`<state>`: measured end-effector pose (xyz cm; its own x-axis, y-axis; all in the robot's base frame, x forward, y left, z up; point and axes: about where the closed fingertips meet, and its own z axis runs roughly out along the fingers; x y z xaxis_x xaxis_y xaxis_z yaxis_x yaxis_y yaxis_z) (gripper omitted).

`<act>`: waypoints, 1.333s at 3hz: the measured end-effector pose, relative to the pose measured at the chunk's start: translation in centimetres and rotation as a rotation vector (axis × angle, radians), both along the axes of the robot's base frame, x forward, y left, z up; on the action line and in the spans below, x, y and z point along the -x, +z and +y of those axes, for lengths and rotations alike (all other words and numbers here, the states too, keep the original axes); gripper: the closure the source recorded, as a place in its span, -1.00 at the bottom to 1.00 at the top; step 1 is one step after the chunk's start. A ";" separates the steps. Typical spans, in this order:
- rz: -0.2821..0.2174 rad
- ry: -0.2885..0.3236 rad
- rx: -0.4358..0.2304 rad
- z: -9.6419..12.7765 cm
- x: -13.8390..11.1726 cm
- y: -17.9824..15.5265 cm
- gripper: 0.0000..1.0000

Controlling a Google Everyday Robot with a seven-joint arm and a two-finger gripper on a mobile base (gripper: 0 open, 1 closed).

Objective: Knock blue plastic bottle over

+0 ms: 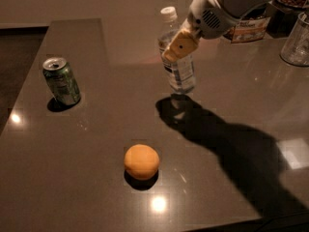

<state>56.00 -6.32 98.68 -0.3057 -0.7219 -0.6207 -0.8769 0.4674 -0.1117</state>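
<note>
**Tilting: blue plastic bottle [181,76] with the gripper [181,45] on it**

The bottle leans, its white cap tipped left, toward the far side of the dark table [72,153]. The gripper's beige tip lies across the bottle's front at mid-height (clamped or just pressing? cannot tell). The white arm [231,4] stretches from the upper right. A green soda can [61,81] stands well left, an orange [141,161] sits nearer the front, and a clear glass [295,40] is at far right.
</note>
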 end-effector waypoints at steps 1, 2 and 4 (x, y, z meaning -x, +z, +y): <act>0.035 0.038 0.127 -0.7 1.7 0.1 1.00; 0.067 0.100 0.234 -0.6 3.0 -0.6 1.00; 0.123 0.220 0.381 0.4 3.7 -2.9 1.00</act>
